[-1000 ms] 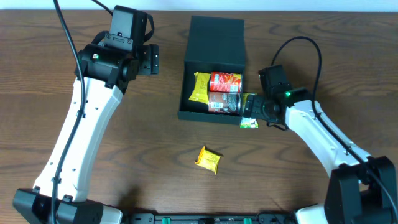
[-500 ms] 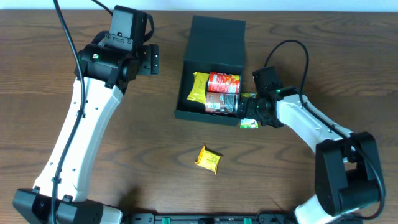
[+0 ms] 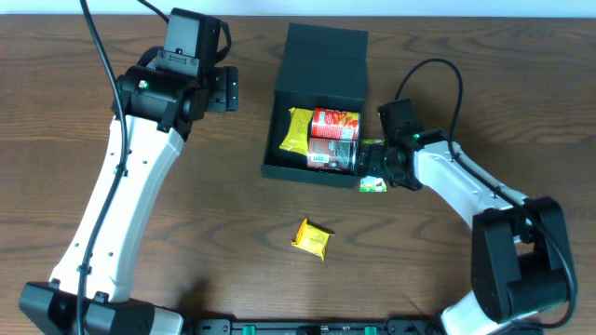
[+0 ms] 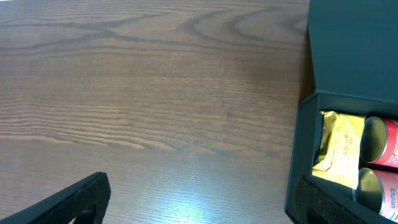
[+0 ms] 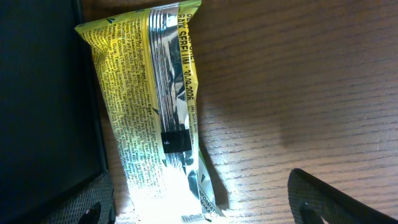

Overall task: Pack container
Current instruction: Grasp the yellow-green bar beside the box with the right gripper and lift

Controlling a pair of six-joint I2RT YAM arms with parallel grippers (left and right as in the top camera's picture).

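I see the container (image 3: 307,177) mid-worktop near the far edge, lid open, yellow packet (image 3: 298,130) and two cans (image 3: 335,123) inside. Right pincer (image 3: 375,167) released, jaws either side of a yellow-green wrapper (image 5: 149,106) just beside the container's right wall. Left pincer (image 3: 228,90) released, empty, left of the container.

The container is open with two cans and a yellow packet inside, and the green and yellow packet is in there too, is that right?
Not quite. The green and yellow packet lies on the table, outside the container and beside its wall; the right wrist view shows it. The rest holds: the container is open, with two cans and a yellow packet inside.
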